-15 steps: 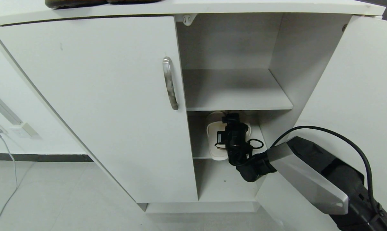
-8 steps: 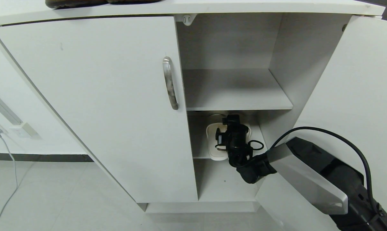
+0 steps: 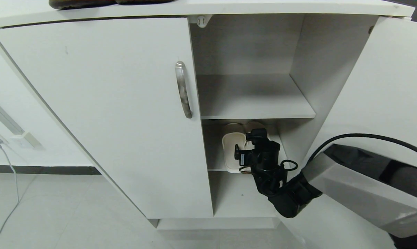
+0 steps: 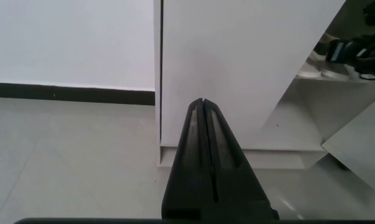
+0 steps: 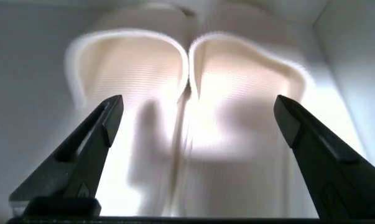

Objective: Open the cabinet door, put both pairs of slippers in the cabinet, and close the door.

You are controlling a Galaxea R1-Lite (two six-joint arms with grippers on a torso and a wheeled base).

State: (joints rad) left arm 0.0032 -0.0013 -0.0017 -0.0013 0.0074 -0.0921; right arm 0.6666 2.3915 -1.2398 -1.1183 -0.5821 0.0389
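A pair of white slippers (image 3: 233,152) lies side by side on the cabinet's middle shelf (image 3: 215,155), heels toward the front. My right gripper (image 3: 251,138) hangs inside the shelf's compartment, over the slippers. In the right wrist view the gripper (image 5: 198,106) is open, and the slippers (image 5: 187,124) lie beyond its spread fingers (image 5: 87,149), apart from them. A dark pair of slippers (image 3: 80,3) rests on the cabinet top. My left gripper (image 4: 203,121) is shut and empty, low over the floor, facing the cabinet's shut left door (image 4: 237,56).
The cabinet's right door (image 3: 384,86) stands open beside my right arm. The left door (image 3: 108,103) is shut and has a metal handle (image 3: 183,90). The upper shelf (image 3: 253,97) and bottom compartment (image 3: 239,197) are bare. A wall socket and cable (image 3: 1,145) sit at the left.
My right gripper has begun to draw back inside the middle shelf toward the front and right, leaving the white slippers lying there. Both slippers now show past it.
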